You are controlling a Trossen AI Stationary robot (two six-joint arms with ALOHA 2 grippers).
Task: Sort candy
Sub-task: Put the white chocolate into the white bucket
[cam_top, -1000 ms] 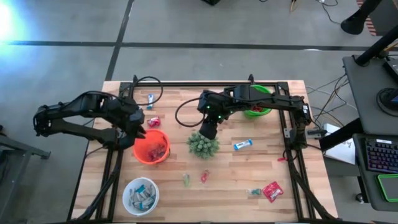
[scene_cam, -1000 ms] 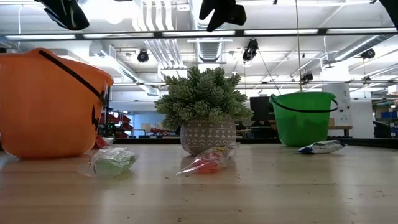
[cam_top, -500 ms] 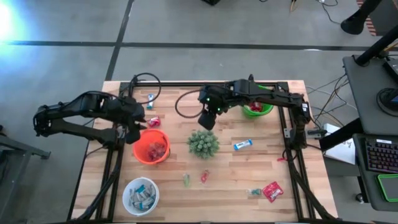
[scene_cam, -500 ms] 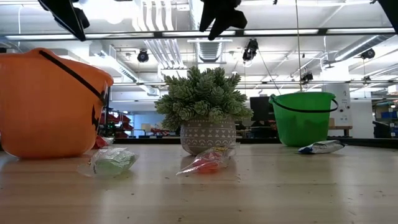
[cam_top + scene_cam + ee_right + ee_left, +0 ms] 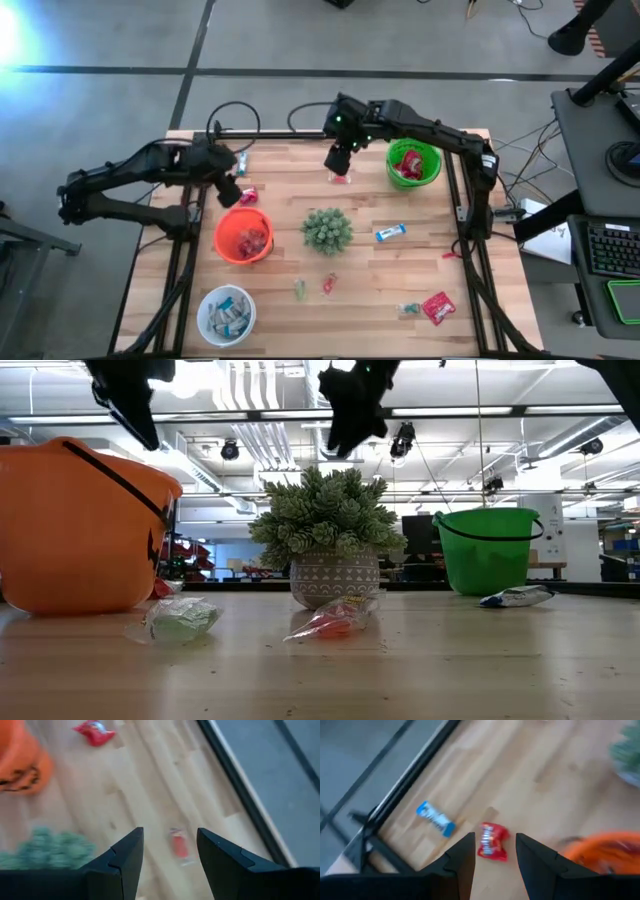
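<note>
Left pincer [image 5: 494, 851] hovers open above a small red crinkly candy packet [image 5: 492, 840]; right pincer [image 5: 170, 849] gapes empty. Light, slippery wrapper: pinch across its middle.

Wooden table [image 5: 420, 255] carries buckets [image 5: 243, 236], plant [image 5: 326, 230], scattered candy [image 5: 390, 233].

I work in a lab hall: ceiling ducts [image 5: 262, 400], strip lights [image 5: 480, 411], concrete floor [image 5: 300, 35], a keyboard desk [image 5: 612, 250].
</note>
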